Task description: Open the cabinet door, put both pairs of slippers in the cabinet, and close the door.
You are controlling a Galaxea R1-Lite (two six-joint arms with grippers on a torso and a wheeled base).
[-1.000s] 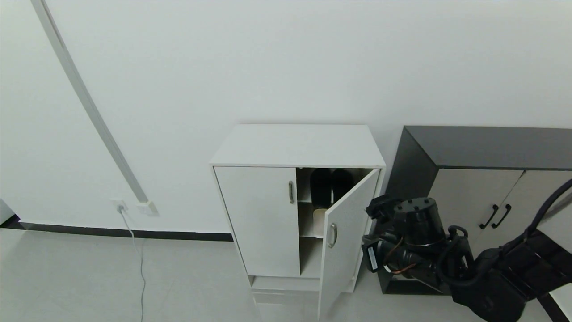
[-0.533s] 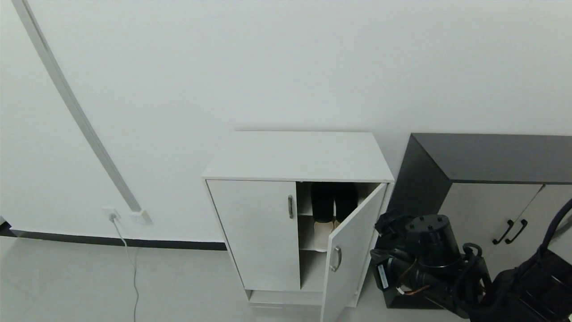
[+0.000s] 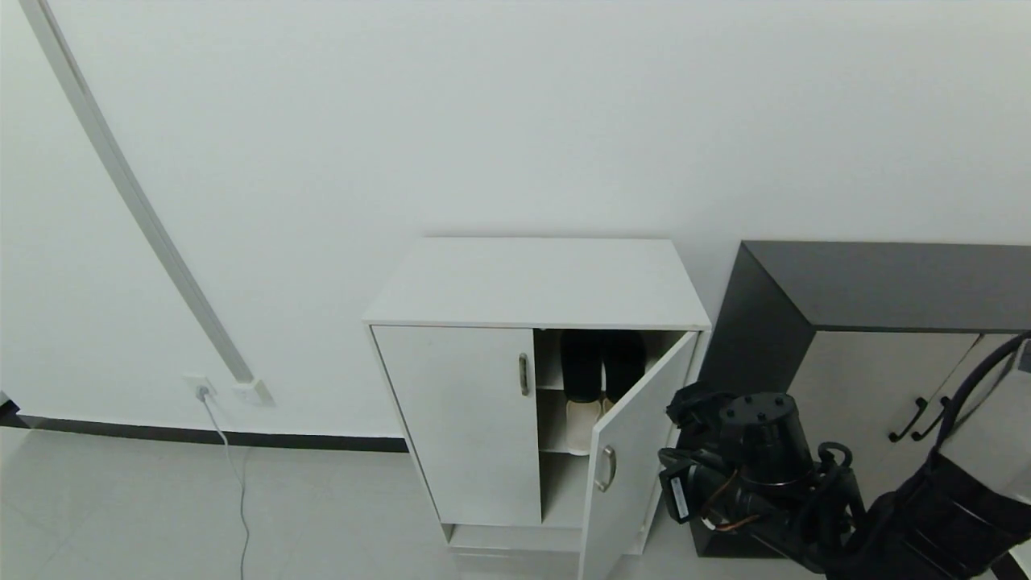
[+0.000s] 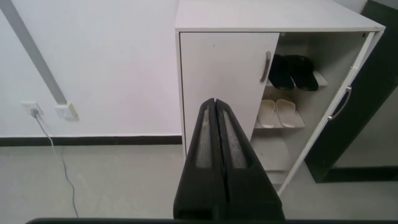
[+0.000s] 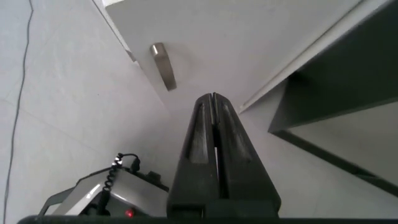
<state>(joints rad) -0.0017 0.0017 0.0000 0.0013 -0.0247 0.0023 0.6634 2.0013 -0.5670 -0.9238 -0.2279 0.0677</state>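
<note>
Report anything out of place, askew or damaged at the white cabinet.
Only the right door stands out: it hangs partly open. Inside, the black slippers sit side by side one level above the light slippers, both pairs straight. No damage or spill shows.
</note>
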